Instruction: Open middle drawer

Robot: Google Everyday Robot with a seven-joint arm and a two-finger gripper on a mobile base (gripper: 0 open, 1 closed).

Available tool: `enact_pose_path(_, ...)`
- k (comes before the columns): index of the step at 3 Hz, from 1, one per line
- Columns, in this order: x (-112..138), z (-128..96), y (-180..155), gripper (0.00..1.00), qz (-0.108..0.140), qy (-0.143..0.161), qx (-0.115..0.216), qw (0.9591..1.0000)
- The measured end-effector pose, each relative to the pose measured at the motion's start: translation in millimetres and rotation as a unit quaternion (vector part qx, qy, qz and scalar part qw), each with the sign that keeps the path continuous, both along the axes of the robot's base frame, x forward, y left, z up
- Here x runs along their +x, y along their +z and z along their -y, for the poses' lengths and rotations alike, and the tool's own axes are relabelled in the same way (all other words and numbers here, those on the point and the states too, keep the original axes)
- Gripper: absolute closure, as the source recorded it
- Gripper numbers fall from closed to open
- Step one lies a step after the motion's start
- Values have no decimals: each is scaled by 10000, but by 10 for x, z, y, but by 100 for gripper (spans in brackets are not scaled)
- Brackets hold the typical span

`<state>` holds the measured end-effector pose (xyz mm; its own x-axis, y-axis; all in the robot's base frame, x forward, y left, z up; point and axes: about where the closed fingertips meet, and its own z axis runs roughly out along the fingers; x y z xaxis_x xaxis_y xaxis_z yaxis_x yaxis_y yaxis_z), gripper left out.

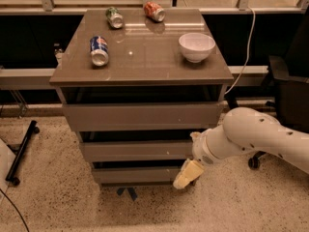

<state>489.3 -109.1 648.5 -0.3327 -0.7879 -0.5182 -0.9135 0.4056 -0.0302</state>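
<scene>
The grey-brown cabinet has three handleless drawer fronts stacked under its top. The middle drawer [130, 151] is the medium-height panel, with a dark gap above it. My gripper [188, 174], cream-coloured at the end of the white arm [241, 137], hangs at the cabinet's front right. It points down in front of the right end of the bottom drawer [133, 174], just below the middle drawer's right end. The arm's wrist covers the middle drawer's right end.
On the cabinet top [145, 57] lie a blue can [99, 50], a green can [114, 17], a red can [154, 11] and a white bowl [196, 46]. A black office chair [289, 95] stands at the right, and a black stand foot [21, 151] lies on the speckled floor at the left.
</scene>
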Motion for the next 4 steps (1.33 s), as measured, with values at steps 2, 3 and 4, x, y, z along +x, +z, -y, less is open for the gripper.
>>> enact_pose_path(2, 446, -110, -453, 0, 414, -472, 538, 9966)
enact_pose_path(3, 597, -173, -676, 0, 367, -606, 578, 9958)
enact_pose_path(4, 765, -183, -895, 0, 273, -779, 635, 9946)
